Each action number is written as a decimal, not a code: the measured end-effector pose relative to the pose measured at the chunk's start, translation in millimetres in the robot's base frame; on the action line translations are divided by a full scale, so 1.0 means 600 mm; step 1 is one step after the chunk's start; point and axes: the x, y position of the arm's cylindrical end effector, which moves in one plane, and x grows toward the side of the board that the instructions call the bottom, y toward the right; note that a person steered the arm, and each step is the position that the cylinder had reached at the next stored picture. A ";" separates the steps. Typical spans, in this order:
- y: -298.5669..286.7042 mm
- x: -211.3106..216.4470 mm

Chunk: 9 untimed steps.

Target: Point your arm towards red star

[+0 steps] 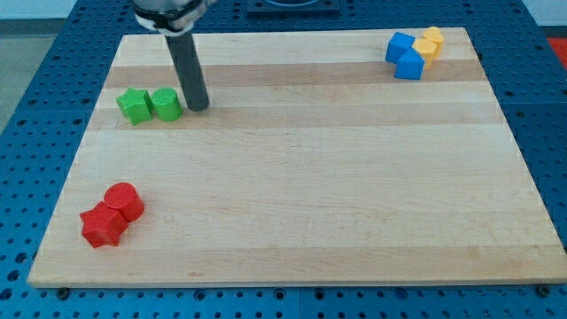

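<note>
Nearest, at the lower left of the frame, the red star-shaped block [102,226] lies on the pale wooden board [310,195], touching a red cylinder block [124,201] just above and to its right. Farther up on the left, a green star block [134,105] and a green cylinder block [166,105] sit side by side. The arm's dark rod ends in my tip [198,107], just right of the green cylinder and well apart from the red star; it has no jaws and holds nothing. Farthest, upper right, a blue block [405,55] touches a yellow block [429,42].

The arm [168,13] is cut off by the far edge of the view; only its base and rod show. The yellow block [431,42] sits partly hidden behind the blue block [406,55]; its shape cannot be determined.
</note>
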 end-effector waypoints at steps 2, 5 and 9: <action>0.038 0.137; 0.027 0.394; -0.145 0.412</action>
